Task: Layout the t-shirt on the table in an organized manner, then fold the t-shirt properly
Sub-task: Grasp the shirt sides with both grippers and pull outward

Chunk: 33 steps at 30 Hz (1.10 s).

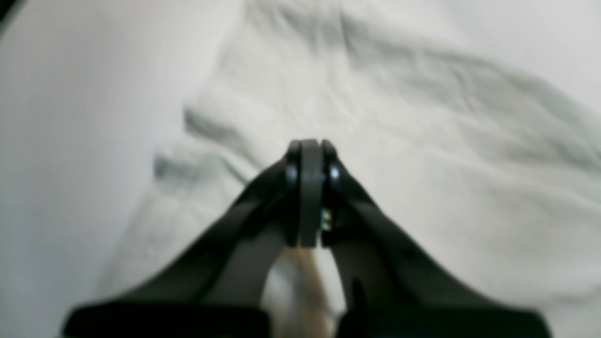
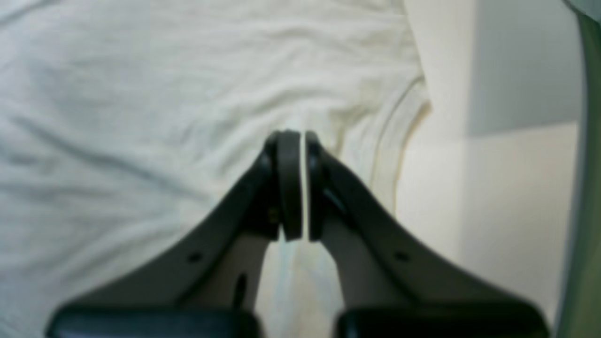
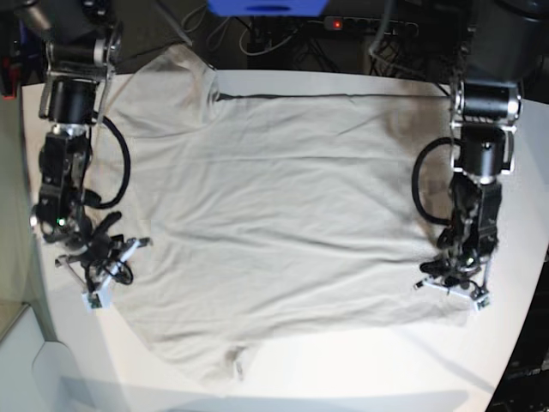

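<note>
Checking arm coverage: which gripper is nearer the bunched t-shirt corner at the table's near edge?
Right. The right gripper is at the t-shirt's edge on the same side as that bunched corner; the left gripper is at the opposite edge, across the whole t-shirt.

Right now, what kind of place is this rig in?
Probably a robotics lab or test bench, not a home. A white table holds only a spread t-shirt, flanked by two mounted arms, with loose cables and a power strip with a lit red light behind it.
</note>
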Each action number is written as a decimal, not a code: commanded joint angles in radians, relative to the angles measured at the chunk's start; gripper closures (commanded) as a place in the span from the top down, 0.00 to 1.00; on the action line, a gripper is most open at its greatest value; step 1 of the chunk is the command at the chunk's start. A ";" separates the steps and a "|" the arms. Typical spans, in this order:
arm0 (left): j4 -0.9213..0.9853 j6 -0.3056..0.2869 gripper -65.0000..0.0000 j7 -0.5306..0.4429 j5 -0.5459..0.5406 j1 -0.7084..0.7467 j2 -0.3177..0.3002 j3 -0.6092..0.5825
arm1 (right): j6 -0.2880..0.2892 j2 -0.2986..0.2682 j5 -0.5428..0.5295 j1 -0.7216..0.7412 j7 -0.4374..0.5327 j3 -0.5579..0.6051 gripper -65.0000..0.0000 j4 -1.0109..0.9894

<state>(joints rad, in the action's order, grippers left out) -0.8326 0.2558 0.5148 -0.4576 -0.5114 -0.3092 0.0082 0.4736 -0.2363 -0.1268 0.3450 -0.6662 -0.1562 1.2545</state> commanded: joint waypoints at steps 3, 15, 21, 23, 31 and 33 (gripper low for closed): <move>-0.238 0.006 0.00 0.086 0.004 0.083 -0.020 0.103 | -0.008 -0.028 -0.001 0.101 0.026 0.007 0.02 -0.091; -0.617 0.000 0.00 0.292 0.009 0.512 0.075 0.350 | -0.008 -0.030 -0.001 0.138 0.162 0.063 0.02 -0.240; -0.581 -0.002 0.00 0.290 0.009 0.546 0.075 0.350 | -0.008 -0.030 -0.001 0.139 0.217 0.076 0.02 -0.330; -0.529 -0.003 0.00 0.279 0.009 0.541 0.075 0.352 | -0.008 -0.030 -0.001 0.138 0.253 0.077 0.02 -0.367; -0.414 -0.003 0.00 0.187 0.009 0.540 0.066 0.344 | -0.008 -0.036 0.000 0.130 0.288 0.079 0.02 -0.428; -0.413 -0.003 0.00 0.187 0.009 0.540 0.066 0.344 | -0.008 -0.038 0.000 0.116 0.288 0.079 0.02 -0.421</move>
<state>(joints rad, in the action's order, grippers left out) -1.2701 0.2230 0.6117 -0.4652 0.0116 -0.2382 0.3519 0.4732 -0.2588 -0.1158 0.4419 -0.3969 -0.0753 0.8162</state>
